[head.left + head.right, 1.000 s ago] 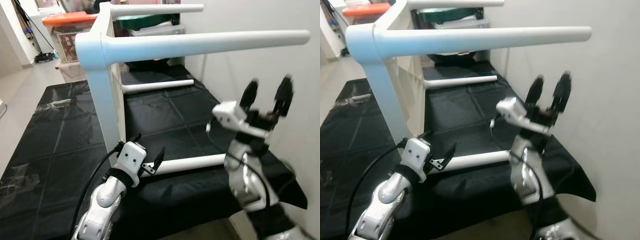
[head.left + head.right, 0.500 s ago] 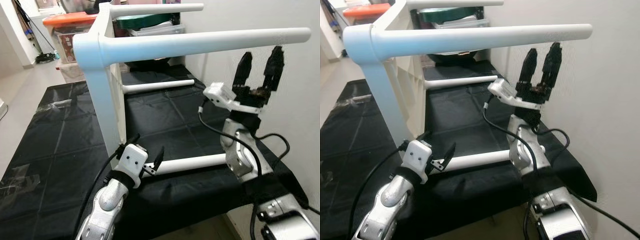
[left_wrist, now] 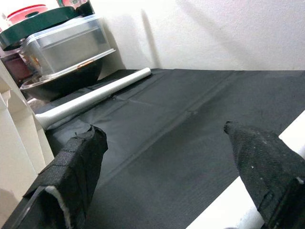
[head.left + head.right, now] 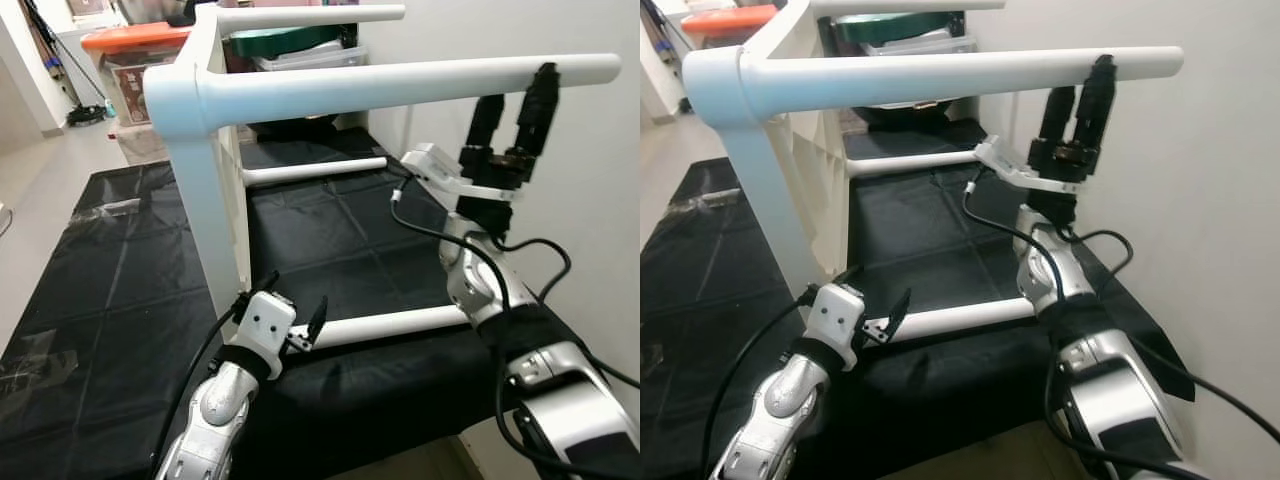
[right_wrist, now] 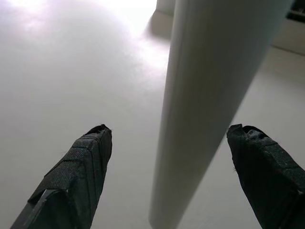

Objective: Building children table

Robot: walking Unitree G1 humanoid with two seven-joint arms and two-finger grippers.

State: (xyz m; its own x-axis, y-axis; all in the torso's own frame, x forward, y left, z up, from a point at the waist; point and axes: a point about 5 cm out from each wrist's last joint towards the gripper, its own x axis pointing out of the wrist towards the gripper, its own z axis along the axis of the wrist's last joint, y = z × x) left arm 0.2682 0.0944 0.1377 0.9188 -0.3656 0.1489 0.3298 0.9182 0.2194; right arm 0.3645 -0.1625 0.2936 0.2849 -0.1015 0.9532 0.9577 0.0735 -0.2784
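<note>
Right gripper: my right gripper is raised, fingers spread to either side of the upper table leg, near its free end by the wall; not yet closed on it.
Left gripper: my left gripper sits low with fingers apart at the lower table leg, which lies along the front edge of the black sheet.
Table: the white children's table stands tipped on its side on the sheet, legs pointing at the wall.
Handling: I judge the painted tube stiff, light and smooth, so slippery; I'd clamp squarely across its round.
Risk: pulling at the tip could lever the joint.
</note>
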